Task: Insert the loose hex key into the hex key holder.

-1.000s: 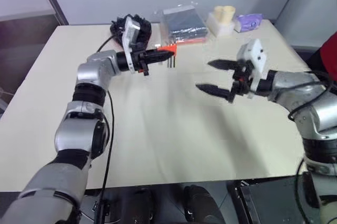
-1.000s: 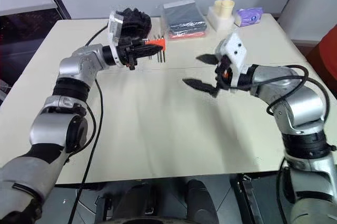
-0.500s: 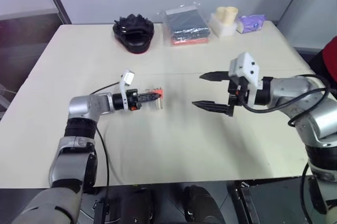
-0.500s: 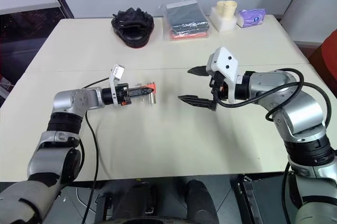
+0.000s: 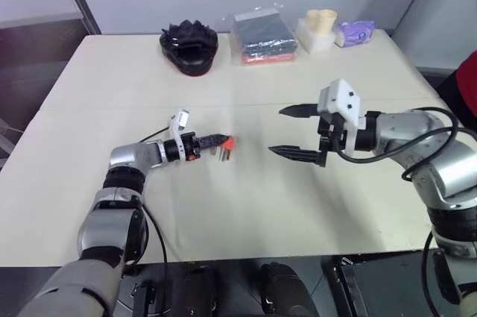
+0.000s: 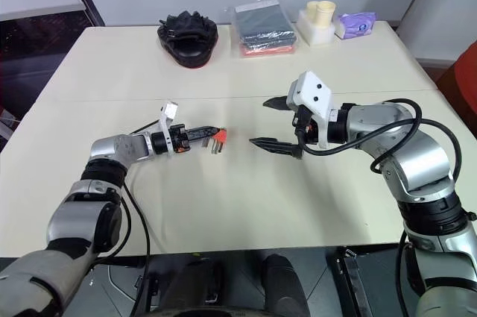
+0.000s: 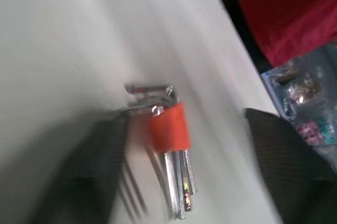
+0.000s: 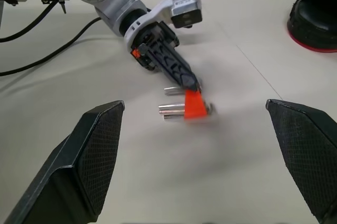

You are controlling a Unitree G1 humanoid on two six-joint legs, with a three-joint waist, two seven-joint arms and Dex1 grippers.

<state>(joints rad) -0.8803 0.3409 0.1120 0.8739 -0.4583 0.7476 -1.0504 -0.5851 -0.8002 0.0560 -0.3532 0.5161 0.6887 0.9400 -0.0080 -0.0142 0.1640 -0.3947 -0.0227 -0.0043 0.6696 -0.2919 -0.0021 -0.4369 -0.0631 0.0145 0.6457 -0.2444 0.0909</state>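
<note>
Small red-orange plastic hex key holder point(image 5: 227, 142) lies on the cream surface point(image 5: 246, 205), at left end effector point(image 5: 216, 139) tip; fingers' state indeterminate. Right end effector point(image 5: 296, 132), at three o'clock, spread empty. Insertion unconfirmed

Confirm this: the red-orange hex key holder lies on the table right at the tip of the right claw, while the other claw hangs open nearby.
Wrong claw. The hex key holder lies on the table at the tip of the left claw; the right claw is the one hanging open nearby. The right wrist view shows it.
</note>
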